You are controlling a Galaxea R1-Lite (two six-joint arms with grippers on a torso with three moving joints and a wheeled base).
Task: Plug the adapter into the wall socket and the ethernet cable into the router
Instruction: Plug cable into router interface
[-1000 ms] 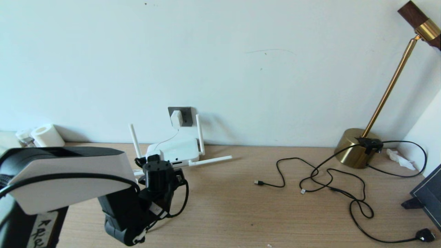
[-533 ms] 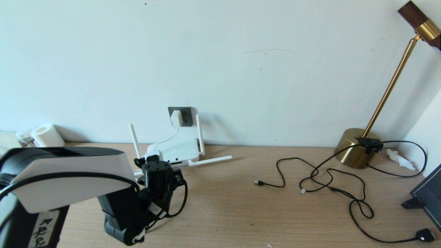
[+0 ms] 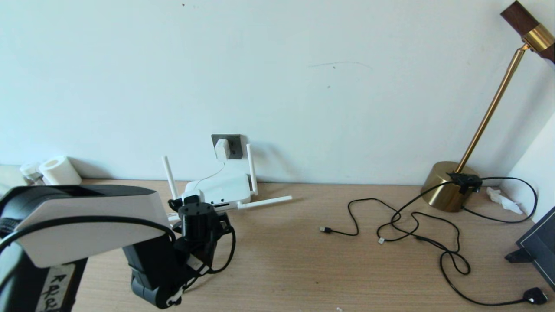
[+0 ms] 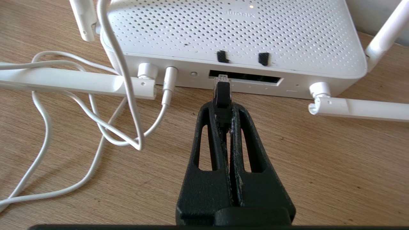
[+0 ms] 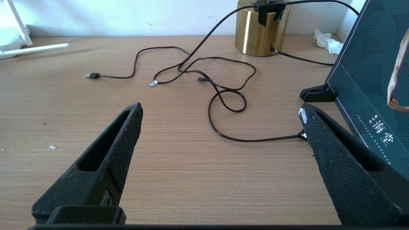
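Observation:
The white adapter (image 3: 222,149) sits in the dark grey wall socket (image 3: 234,144), and its thin white cord runs down to the router (image 3: 219,190). In the left wrist view my left gripper (image 4: 222,111) is shut on the black boot of the ethernet cable (image 4: 221,94). Its clear plug tip stands at the left end of the dark port slot (image 4: 252,77) on the router's (image 4: 236,35) front edge. How deep the tip sits is hidden. My right gripper (image 5: 220,123) hangs open over bare table, holding nothing.
A brass lamp base (image 3: 448,188) stands at the back right, with thin black cables (image 3: 416,225) sprawled before it and a black plug (image 3: 535,296) near the front edge. A dark box (image 3: 537,247) leans at the far right. White cord loops (image 4: 96,127) lie beside the router.
My left wrist has crept very slightly leftward in front of the router. Nothing else has moved.

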